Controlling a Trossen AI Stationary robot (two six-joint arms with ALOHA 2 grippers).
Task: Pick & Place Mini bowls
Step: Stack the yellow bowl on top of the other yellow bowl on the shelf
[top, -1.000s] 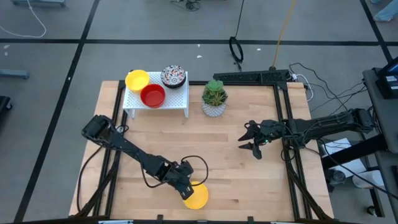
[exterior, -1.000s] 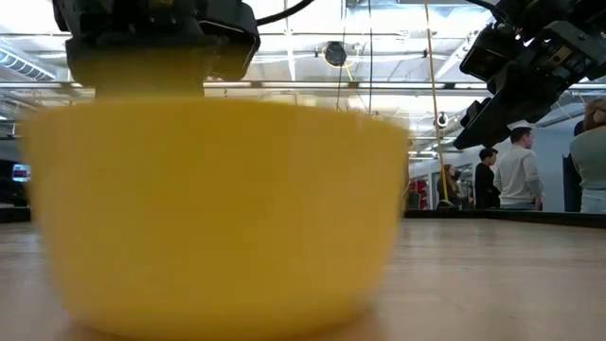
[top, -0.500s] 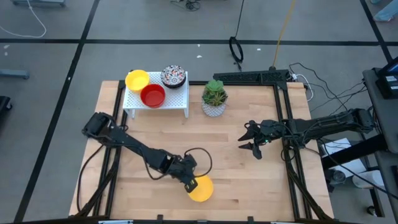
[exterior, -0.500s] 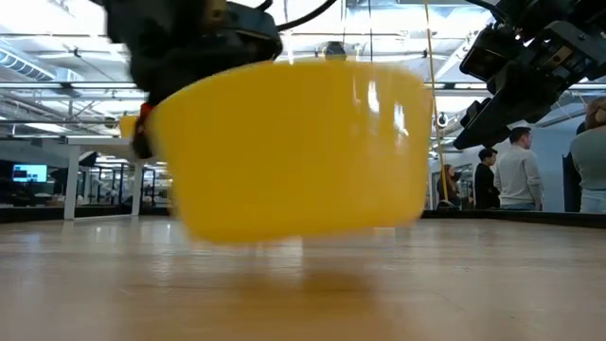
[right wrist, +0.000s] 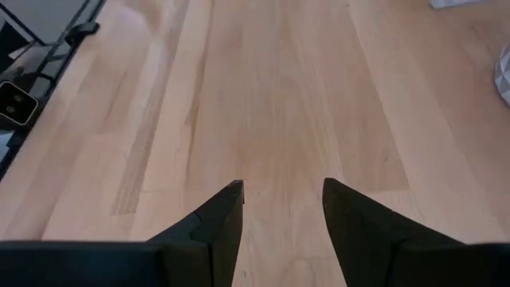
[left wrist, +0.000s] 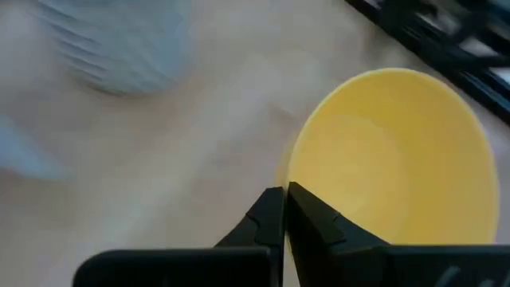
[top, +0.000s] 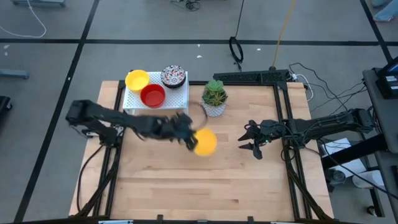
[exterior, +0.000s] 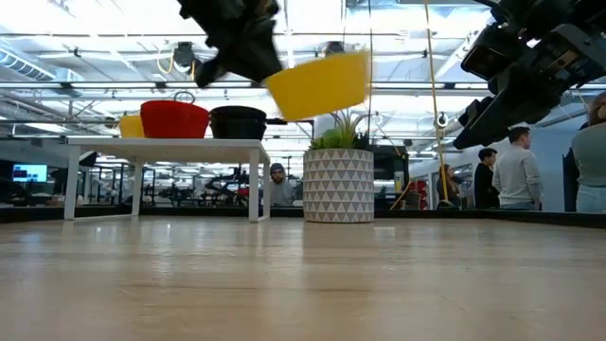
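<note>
My left gripper (top: 189, 139) is shut on a plain yellow mini bowl (top: 205, 142), carried high over the table's middle, just near of the potted plant (top: 214, 98). In the low view the yellow bowl (exterior: 319, 84) hangs in the air, tilted, beside my left gripper (exterior: 256, 59). A white rack (top: 155, 98) at the far left carries a yellow bowl (top: 137, 80), a red bowl (top: 152, 96) and a patterned bowl (top: 173, 76). My right gripper (top: 249, 142) hovers open over the table's right part. My left gripper pinches the yellow bowl's rim (left wrist: 291, 179) between its two fingers, one finger inside the bowl and one outside. The fingers reach it from the table's left. The bowl is lifted clear of the table and hangs tilted (exterior: 319, 84).
The white pot with the green plant (exterior: 338, 180) stands at the far middle, close behind the carried bowl. A black frame (top: 255, 77) runs along the far right edge and cables lie beyond it. People stand in the room behind the table (exterior: 516, 170). Bare wood lies near and middle (top: 205, 186).
My left gripper has risen from the table's near edge and swung toward the far edge, up to the plant, staying shut on the yellow bowl. The bowl, first resting on the table, is now lifted clear and tilted. My right arm has kept still.
</note>
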